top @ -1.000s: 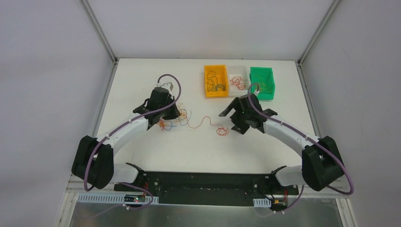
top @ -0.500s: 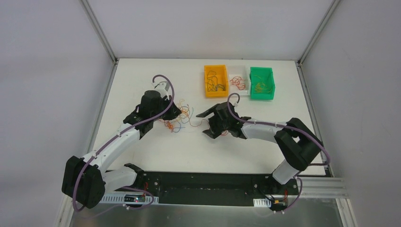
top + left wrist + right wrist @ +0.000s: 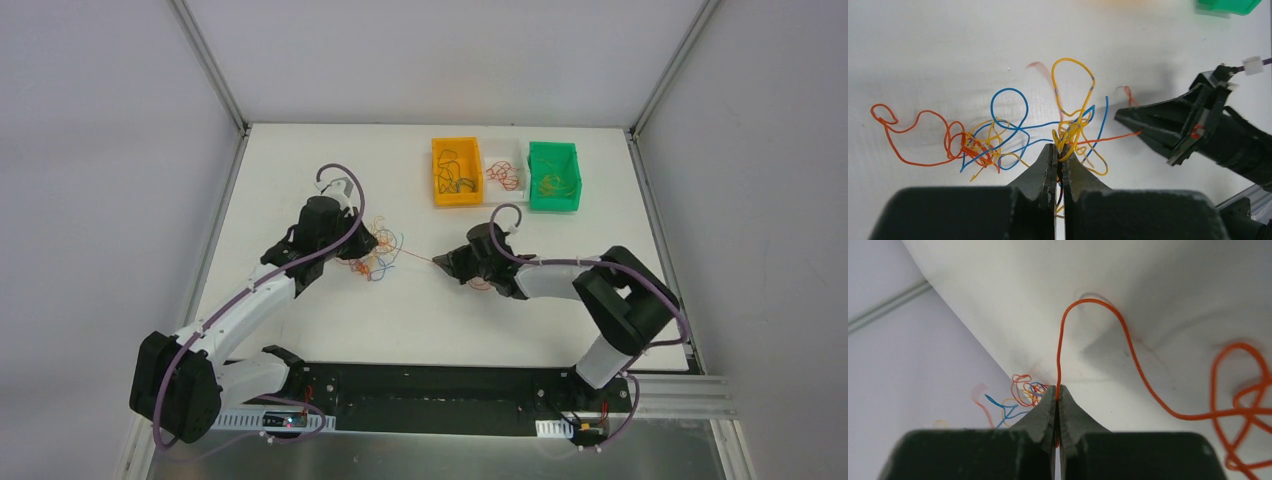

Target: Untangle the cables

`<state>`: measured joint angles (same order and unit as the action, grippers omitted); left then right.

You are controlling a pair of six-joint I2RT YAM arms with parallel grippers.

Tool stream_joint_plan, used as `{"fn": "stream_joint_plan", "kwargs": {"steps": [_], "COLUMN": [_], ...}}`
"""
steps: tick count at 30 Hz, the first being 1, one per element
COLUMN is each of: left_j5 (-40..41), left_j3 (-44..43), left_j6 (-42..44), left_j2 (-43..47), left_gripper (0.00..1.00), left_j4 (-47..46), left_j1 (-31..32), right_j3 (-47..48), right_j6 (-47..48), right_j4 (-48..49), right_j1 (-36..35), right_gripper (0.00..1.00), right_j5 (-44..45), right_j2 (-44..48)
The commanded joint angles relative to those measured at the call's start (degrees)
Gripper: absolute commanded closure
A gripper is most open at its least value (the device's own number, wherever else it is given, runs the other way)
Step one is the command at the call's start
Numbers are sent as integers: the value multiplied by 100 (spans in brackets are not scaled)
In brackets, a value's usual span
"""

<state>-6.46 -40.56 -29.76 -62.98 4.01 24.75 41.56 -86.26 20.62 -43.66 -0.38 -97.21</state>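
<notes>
The cables [image 3: 378, 252] lie as a small clump of orange, blue and yellow wires left of the table's middle. In the left wrist view the clump [image 3: 998, 140] spreads in loops on the white top. My left gripper [image 3: 1058, 149] is shut on yellow strands at the clump's right side. One orange cable [image 3: 418, 257] runs taut from the clump to my right gripper [image 3: 443, 264]. In the right wrist view my right gripper [image 3: 1057, 391] is shut on that orange cable [image 3: 1128, 350], which arcs up and trails off right into loose coils.
Three small bins stand at the table's back: an orange bin [image 3: 438, 190], a white bin [image 3: 516, 152] and a green bin [image 3: 575, 190], each with sorted wires inside. Grey walls enclose the table on three sides.
My right arm swung left from near the bins toward the clump, and its gripper went from open to shut on the orange cable. The left arm shifted slightly with its hold unchanged.
</notes>
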Motion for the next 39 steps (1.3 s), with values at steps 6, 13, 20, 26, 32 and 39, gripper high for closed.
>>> {"fn": "stream_joint_plan", "kwargs": {"steps": [6, 13, 20, 26, 32, 39], "left_j5": [785, 966, 1311, 2248, 2037, 891], "left_j3": [-82, -130, -244, -136, -119, -379], "left_j6": [-243, -293, -315, -576, -703, -279], "left_j2": [-207, -366, -504, -200, -276, -681], "left_gripper": [100, 100, 100, 100, 100, 100], "left_j4": [359, 407, 627, 1106, 1072, 729], "left_j1": [12, 12, 12, -257, -321, -314], "right_j3": [-1024, -1043, -800, -814, -670, 104], "right_j6": [1020, 1902, 2316, 2714, 3142, 4143], "right_j4": [-1134, -2261, -2848, -3261, -3220, -3184], "right_j1": [1533, 2145, 2538, 3746, 3918, 3323], "right_gripper": [100, 100, 100, 100, 100, 100], "right_j5": [729, 1101, 1171, 912, 214, -927], "right_j2": [2005, 3007, 3246, 3690, 3443, 2813]}}
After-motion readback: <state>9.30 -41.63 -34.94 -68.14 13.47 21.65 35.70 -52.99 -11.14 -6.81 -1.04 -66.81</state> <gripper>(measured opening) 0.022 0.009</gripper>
